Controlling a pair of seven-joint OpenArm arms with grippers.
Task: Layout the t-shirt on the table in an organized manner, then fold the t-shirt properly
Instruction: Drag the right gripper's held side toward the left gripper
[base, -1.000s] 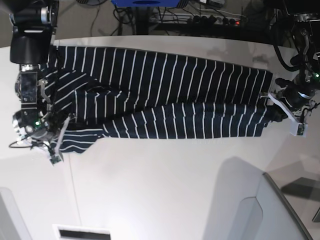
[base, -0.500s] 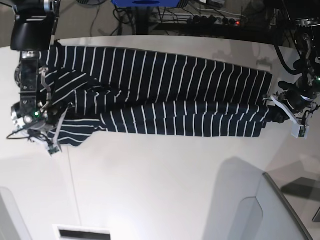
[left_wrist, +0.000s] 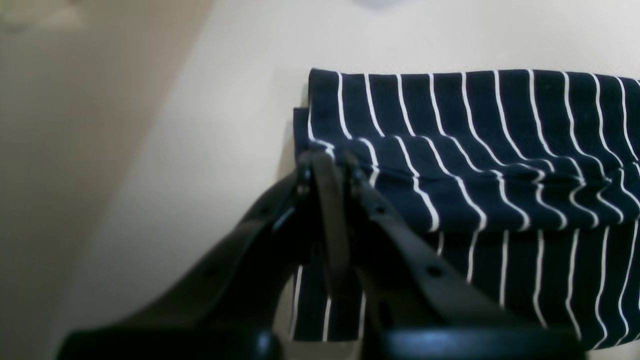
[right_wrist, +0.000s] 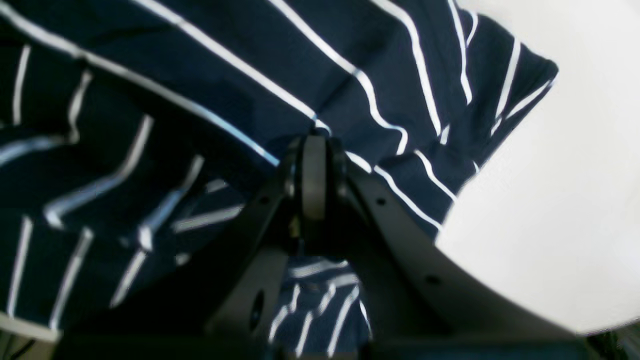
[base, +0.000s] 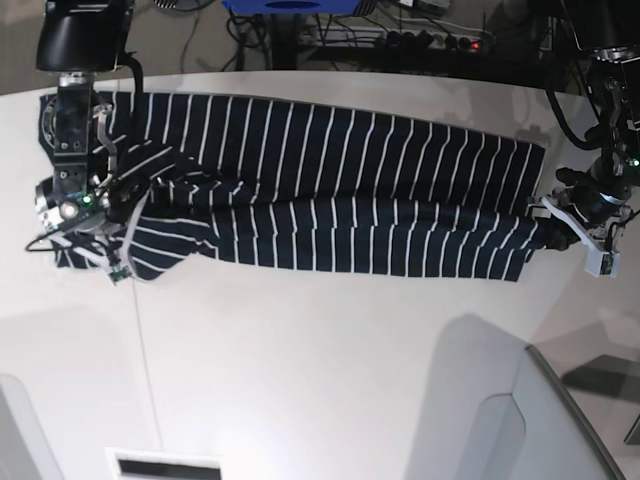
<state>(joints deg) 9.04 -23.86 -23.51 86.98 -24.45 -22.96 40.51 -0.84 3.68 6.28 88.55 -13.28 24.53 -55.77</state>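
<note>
The t-shirt (base: 320, 190), dark navy with thin white stripes, lies stretched sideways along the far half of the table (base: 330, 380), its near long side folded over the body. My left gripper (base: 556, 226) is at its right end, shut on the folded hem corner (left_wrist: 320, 150). My right gripper (base: 118, 212) is at its left end, shut on bunched fabric (right_wrist: 350, 100) by the sleeve. In the wrist views the left gripper (left_wrist: 326, 159) and right gripper (right_wrist: 314, 144) show their fingers pressed together on cloth.
Cables and a power strip (base: 420, 40) lie behind the table's curved far edge. A white raised panel (base: 540, 420) stands at the near right. A thin seam (base: 145, 360) runs down the tabletop, and a dark slot (base: 165, 468) sits at the near left.
My right arm has moved toward the far edge, taking the sleeve end with it. The shirt's near fold now lies flatter and straighter. The left gripper has barely shifted.
</note>
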